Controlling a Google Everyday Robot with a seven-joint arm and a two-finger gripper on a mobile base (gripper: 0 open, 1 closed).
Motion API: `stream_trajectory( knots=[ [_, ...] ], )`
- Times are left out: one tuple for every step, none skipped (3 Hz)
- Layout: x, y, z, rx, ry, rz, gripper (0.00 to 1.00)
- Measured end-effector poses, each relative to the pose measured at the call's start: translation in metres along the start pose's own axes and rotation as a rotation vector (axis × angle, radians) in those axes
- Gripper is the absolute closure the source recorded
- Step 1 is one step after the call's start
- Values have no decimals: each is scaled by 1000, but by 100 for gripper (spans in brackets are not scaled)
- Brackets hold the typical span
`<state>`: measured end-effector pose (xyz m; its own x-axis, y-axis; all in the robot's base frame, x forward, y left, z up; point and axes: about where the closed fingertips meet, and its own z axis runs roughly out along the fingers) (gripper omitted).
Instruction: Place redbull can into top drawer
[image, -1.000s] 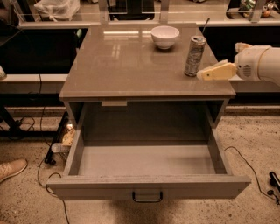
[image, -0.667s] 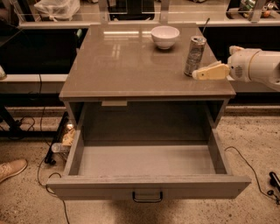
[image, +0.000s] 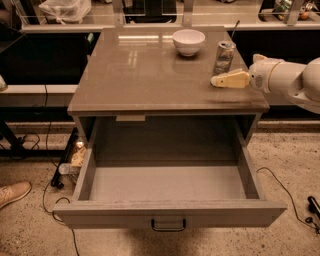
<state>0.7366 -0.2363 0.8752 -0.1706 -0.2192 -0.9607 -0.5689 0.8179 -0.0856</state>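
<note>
Reaching in from 3 o'clock, the white arm (image: 292, 80) carries the gripper (image: 222, 80) low over the right end of the cabinet top (image: 150, 75), its cream tip pointing toward 9 o'clock.

Compared with the frame of a second ago, the gripper has slid toward 9 o'clock. Its tip then lay at about the can's middle line, and it now reaches past the can's left edge. It has also come down a little, so it now crosses just in front of the can's foot. The redbull can (image: 223, 56) itself has not shifted. It stands upright at about 2 o'clock on the cabinet top, at the same spot, with its shiny lid up. The white bowl (image: 189, 41) at about 1 o'clock has stayed put as well, and so has the drawer, pulled out just as far as before.

The gripper is spread fully open. Whether it touches the can or only passes before it cannot be told. It shows no hold on anything.

The top drawer (image: 170, 182) stands pulled out toward 6 o'clock, its floor bare and its flat front nearest the camera.

By count there are:
- one can
- one bowl
- one gripper on one arm
- one open drawer with one dark handle (image: 168, 225) at the middle of its front
- one tan shoe (image: 14, 192) on the floor at 8 o'clock
</note>
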Motion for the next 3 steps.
stream_trajectory(
  knots=[
    [-6,4,15,-24,-32,12,0],
    [-10,10,25,-50,-49,19,0],
    [-13,16,33,-73,-58,21,19]
  ],
)
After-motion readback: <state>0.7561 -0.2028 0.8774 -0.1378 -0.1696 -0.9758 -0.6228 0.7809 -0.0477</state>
